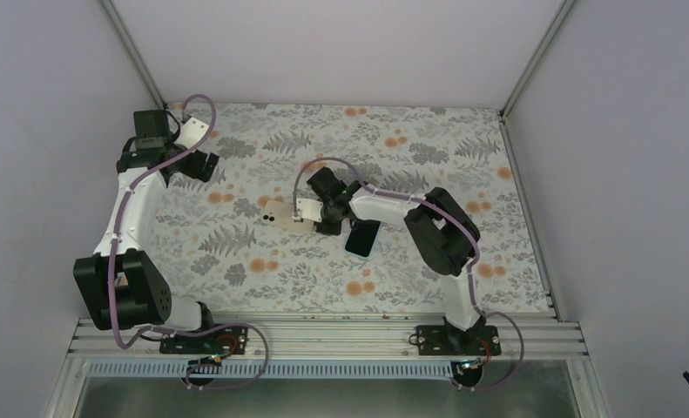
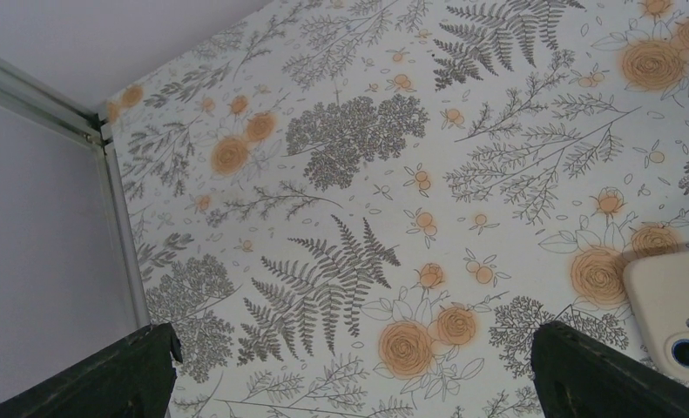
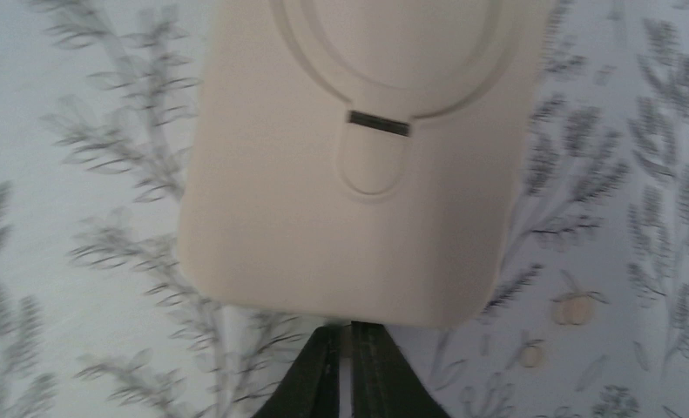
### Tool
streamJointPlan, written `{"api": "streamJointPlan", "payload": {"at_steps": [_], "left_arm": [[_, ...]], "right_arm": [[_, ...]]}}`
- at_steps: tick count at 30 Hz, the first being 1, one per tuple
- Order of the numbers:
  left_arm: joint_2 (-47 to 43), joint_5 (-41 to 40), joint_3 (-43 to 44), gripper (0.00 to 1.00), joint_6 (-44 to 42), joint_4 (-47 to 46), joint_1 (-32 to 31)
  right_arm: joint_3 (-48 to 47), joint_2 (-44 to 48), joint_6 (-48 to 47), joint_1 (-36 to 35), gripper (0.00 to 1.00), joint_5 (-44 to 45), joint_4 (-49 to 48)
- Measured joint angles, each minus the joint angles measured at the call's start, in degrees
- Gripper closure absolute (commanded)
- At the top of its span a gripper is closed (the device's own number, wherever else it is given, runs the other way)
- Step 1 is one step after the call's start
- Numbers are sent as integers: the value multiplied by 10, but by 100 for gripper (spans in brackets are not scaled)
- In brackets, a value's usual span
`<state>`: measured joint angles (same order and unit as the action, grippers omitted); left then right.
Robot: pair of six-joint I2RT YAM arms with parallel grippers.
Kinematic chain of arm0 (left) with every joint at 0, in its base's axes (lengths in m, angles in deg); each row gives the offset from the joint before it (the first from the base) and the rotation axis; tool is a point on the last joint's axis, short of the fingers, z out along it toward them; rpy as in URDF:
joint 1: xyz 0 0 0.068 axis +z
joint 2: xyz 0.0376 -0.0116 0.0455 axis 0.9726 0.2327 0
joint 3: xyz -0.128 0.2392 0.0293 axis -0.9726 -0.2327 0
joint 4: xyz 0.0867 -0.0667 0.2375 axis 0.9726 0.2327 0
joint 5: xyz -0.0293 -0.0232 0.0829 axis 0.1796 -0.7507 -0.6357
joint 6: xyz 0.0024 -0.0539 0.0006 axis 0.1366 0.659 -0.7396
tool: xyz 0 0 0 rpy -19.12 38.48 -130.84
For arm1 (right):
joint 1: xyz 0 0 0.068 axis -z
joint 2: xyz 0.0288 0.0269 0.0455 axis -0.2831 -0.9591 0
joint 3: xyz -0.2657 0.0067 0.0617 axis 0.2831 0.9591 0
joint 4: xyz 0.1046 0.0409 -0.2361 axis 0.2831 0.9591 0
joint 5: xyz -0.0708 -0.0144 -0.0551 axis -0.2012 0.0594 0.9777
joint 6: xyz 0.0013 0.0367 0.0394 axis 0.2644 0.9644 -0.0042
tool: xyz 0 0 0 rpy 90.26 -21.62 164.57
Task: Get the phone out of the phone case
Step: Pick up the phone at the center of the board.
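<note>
A white table covering printed with grey ferns and orange roses (image 1: 462, 174) is lying between plain pale walls (image 1: 341, 52) edged by aluminium posts (image 1: 533, 64). A cream, round-cornered silicone phone case (image 1: 276, 212) is lying back-up at the centre, with lenses showing in its corner. The right gripper (image 1: 304, 215) is starting to open, still nearly closed, at the case's lower edge; any grip is unclear. The left gripper (image 1: 203, 164) is hovering wide apart at the far left.
</note>
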<state>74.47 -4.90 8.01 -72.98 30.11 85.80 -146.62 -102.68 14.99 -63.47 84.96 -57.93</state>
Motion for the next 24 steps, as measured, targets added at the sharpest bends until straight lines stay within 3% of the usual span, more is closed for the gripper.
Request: {"api": "streamJointPlan", "payload": {"at_steps": [8,9,14,24], "left_arm": [[-22,-6,-37,0,-1,-14,2],[-25,-6,-41,0,-2,-14,3],[-31,-6,-54,0,-5,-21,4],[-29,-6,-72,0,-5,-46,4]], "right_arm": [[-14,7,-20,21,6,-13,33],[-14,12,-24,21,1,-19,45],[-36,30,-70,21,0,-68,106],[-283,-115,-58,15,0,-105,185]]}}
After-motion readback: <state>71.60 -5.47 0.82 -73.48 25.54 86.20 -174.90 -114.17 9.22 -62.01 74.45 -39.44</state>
